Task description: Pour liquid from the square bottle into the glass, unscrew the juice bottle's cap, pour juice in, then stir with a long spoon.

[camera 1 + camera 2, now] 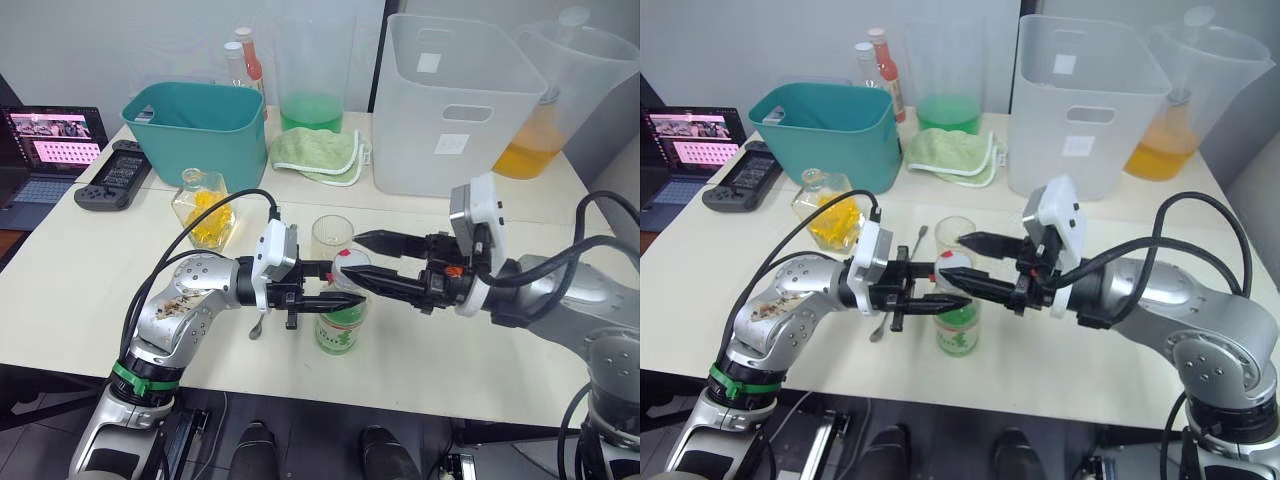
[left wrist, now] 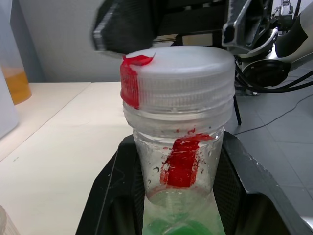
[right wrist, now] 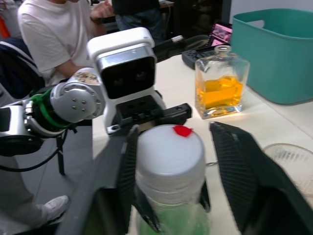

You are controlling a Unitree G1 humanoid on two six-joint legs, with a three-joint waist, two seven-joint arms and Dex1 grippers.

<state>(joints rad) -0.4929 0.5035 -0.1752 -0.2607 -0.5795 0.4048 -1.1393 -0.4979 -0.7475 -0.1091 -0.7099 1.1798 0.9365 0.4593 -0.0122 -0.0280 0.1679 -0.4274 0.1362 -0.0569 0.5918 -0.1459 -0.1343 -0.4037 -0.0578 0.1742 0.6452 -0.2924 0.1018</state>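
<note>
While left hand (image 1: 325, 290) clamps juice bottle (image 1: 340, 325) neck — right hand (image 1: 365, 262) spread around cap (image 3: 170, 156)

The left end effector (image 1: 335, 300) hides the juice bottle (image 1: 340, 328) at its neck. The long spoon (image 1: 902, 268) runs under that arm, its stem mostly covered. The laptop (image 1: 45, 150) is cut off by the frame's edge.

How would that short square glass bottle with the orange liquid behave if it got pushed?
The short square clear glass bottle would probably slide rather than roll, given its flat sides and squat shape. It looks heavy for its size, being thick glass about half full, and likely breakable if knocked off the white table.
</note>
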